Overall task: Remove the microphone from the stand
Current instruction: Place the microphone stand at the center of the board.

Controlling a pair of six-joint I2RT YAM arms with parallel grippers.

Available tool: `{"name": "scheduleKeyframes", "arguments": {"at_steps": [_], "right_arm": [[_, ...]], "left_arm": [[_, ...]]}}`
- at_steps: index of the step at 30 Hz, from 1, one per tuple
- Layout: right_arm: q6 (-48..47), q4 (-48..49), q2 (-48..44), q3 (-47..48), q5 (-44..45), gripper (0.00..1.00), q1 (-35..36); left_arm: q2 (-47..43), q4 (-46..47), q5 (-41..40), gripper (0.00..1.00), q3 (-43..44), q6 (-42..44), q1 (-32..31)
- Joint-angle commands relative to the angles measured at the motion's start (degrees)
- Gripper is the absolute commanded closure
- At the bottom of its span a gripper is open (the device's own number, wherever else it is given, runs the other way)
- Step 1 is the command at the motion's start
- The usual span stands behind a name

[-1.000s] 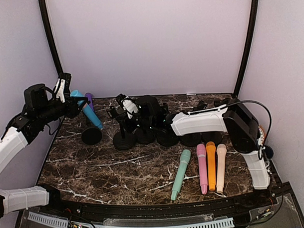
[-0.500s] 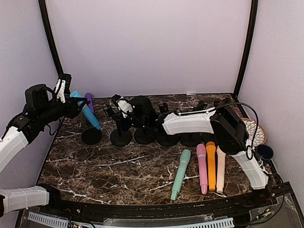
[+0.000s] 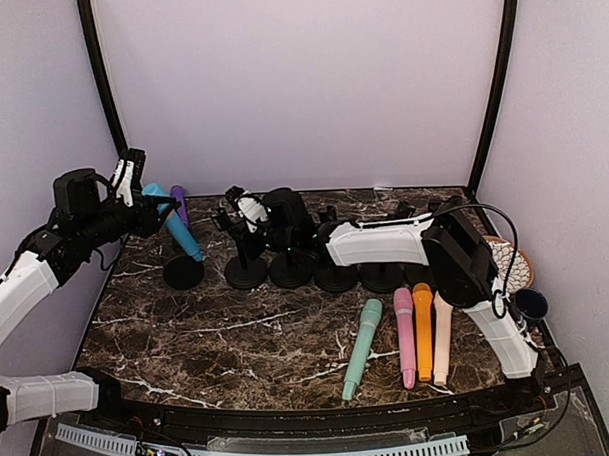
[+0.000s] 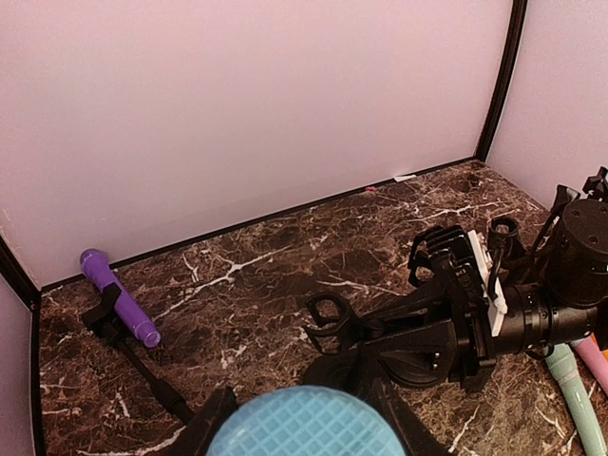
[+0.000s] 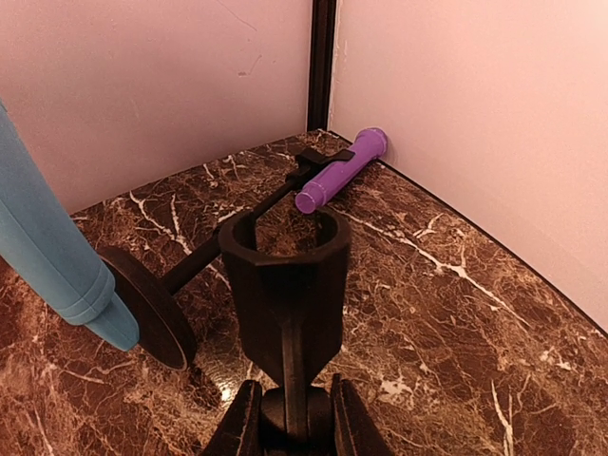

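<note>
At the far left of the brown marble counter (image 3: 238,340), the left tool (image 3: 144,206) grips the turquoise plastic microphone (image 3: 181,232), tilted and aloft, clear of any clip, so the removal looks done. The right tool (image 5: 294,423) stays clamped on the stem of the empty black disc-base stand (image 5: 285,275). Since a second ago that arm's elbow has swung left and the stand has slid slightly farther back.

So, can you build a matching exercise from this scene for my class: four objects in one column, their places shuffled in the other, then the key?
Objects
1. blue microphone
2. purple microphone
3. green microphone
4. empty stand

Places
A. lying flat on the table
B. gripped by the right hand
C. clipped in the far-left stand
D. held in the left hand

Pairs: 1-D, 2-C, 3-A, 4-B
</note>
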Motion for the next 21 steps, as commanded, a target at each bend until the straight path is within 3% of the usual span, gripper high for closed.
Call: {"name": "scheduleKeyframes", "arguments": {"at_steps": [1,6,10,21], "right_arm": [[-0.31,5.03,-0.23,3.35,0.94,0.8,-0.25],[-0.22,4.59,-1.42,2.72,-0.5,0.57,-0.27],[0.01,5.33,-3.8,0.25,-2.55,0.44,-0.18],[2.66,13.2,-18.32,-15.72,-15.33,0.31,0.84]], "left_arm": [[-0.12,0.44,0.57,1.0,0.34,-0.53,0.0],[0.34,0.32,0.83,1.0,0.43,-0.53,0.0],[1.04,0.14,0.72,1.0,0.52,-1.76,0.0],[3.42,-1.21,0.57,1.0,0.74,-1.22,-0.07]]}}
